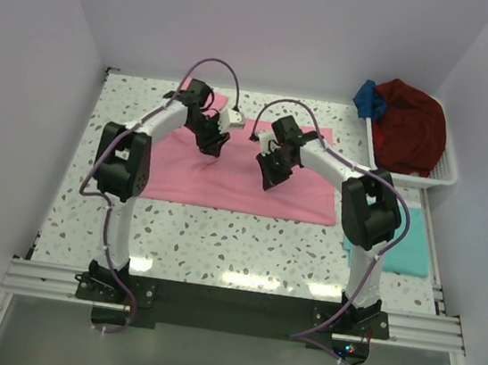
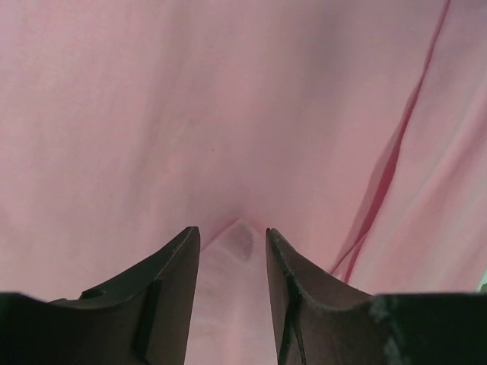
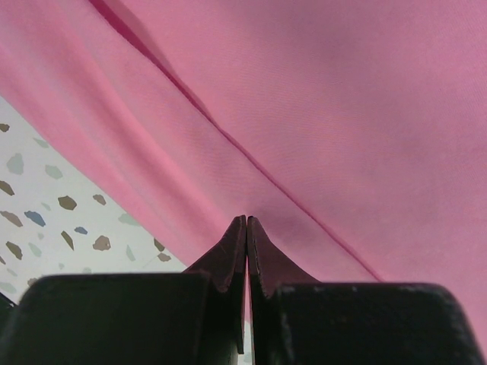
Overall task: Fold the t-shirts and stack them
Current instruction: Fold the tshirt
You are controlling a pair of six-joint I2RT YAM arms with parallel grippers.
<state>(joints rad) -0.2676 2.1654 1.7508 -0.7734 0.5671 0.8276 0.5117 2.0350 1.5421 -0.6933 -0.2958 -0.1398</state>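
- Left gripper (image 2: 232,232) of mine hangs over the pink t-shirt (image 1: 225,189) with its fingers parted, a small pucker of cloth rising between the tips
- Right gripper (image 3: 246,222) has its fingers pressed together, tips against the same shirt near its hem; whether any cloth is pinched I cannot tell
- That shirt lies spread flat across the middle of the speckled table (image 1: 217,247)
- Teal t-shirt (image 1: 411,249) lies at the right edge of the frame, partly behind my right arm
- Dark red garment (image 1: 409,123) and blue garment (image 1: 369,100) sit heaped in the white basket (image 1: 447,180), upper right
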